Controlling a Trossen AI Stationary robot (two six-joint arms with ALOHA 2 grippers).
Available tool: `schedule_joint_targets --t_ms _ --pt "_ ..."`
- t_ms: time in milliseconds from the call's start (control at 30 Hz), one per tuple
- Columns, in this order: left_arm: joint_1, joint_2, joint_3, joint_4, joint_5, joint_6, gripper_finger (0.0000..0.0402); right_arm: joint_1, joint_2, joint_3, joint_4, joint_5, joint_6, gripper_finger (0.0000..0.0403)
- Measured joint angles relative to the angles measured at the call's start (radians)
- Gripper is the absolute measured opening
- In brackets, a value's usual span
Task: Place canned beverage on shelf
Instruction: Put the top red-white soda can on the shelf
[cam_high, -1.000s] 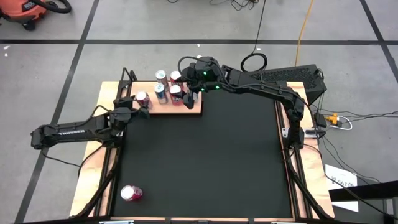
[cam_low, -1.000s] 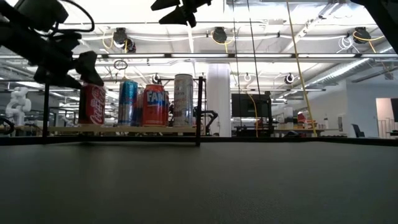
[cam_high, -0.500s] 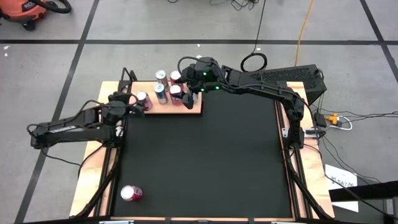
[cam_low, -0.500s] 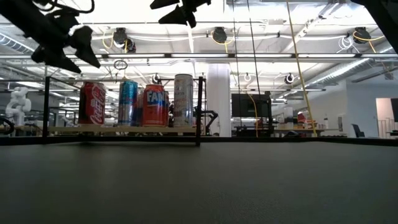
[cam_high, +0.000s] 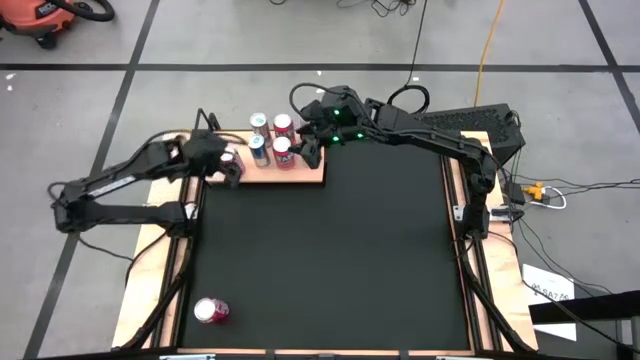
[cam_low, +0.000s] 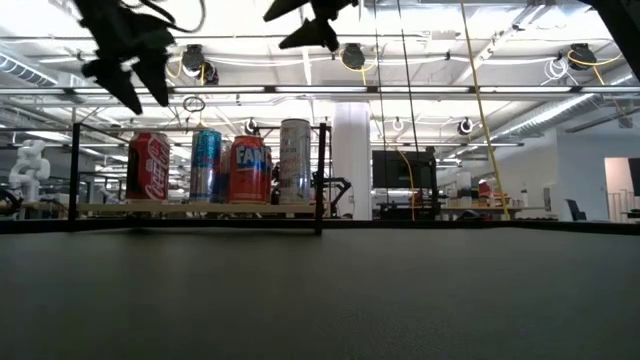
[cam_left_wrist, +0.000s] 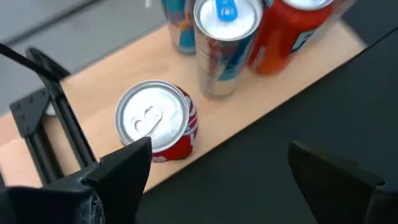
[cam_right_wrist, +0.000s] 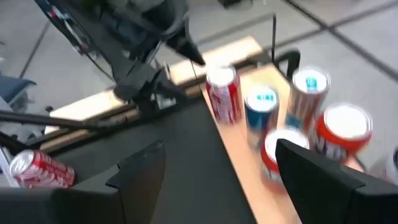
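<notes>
Evenly lit from overhead, with soft, faint shadows on the mat. Strongly backlit at table height: bright ceiling lamps, both arms mere silhouettes. Motion-blurred cans past the right wrist; sharper from the left wrist.

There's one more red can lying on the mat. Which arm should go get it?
Probably the left. The fallen red can lies on the left side of the mat, and the left gripper is open and empty. The right gripper hovers over the shelf, farther across.

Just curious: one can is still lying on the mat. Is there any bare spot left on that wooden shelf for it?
Bare wood shows on the shelf at its left end and along its front edge. The cans crowd the middle and right.
</notes>
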Motion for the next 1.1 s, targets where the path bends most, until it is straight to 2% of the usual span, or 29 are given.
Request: schedule_joint_targets --t_ms 233,467,800,967,1100 --pt "0.146 0.194 0.151 -0.101 0.061 0.104 0.0371 0.002 -0.002 0.000 -0.115 0.000 0.020 0.0288" --pt "0.265 0.294 0.164 -0.191 0.093 0.129 0.0371 0.006 -0.002 0.000 -0.135 0.004 0.029 0.0288" --pt "0.325 0.316 0.164 -0.140 0.166 0.178 0.0368 0.003 -0.002 0.000 -0.131 0.005 0.023 0.0288" --pt "0.348 0.334 0.163 -0.129 0.168 0.193 0.0345 0.000 -0.002 0.000 -0.131 0.005 0.012 0.0288" --pt "0.368 0.357 0.163 -0.111 0.208 0.214 0.0321 -0.002 -0.002 0.000 -0.137 0.005 0.006 0.0288"
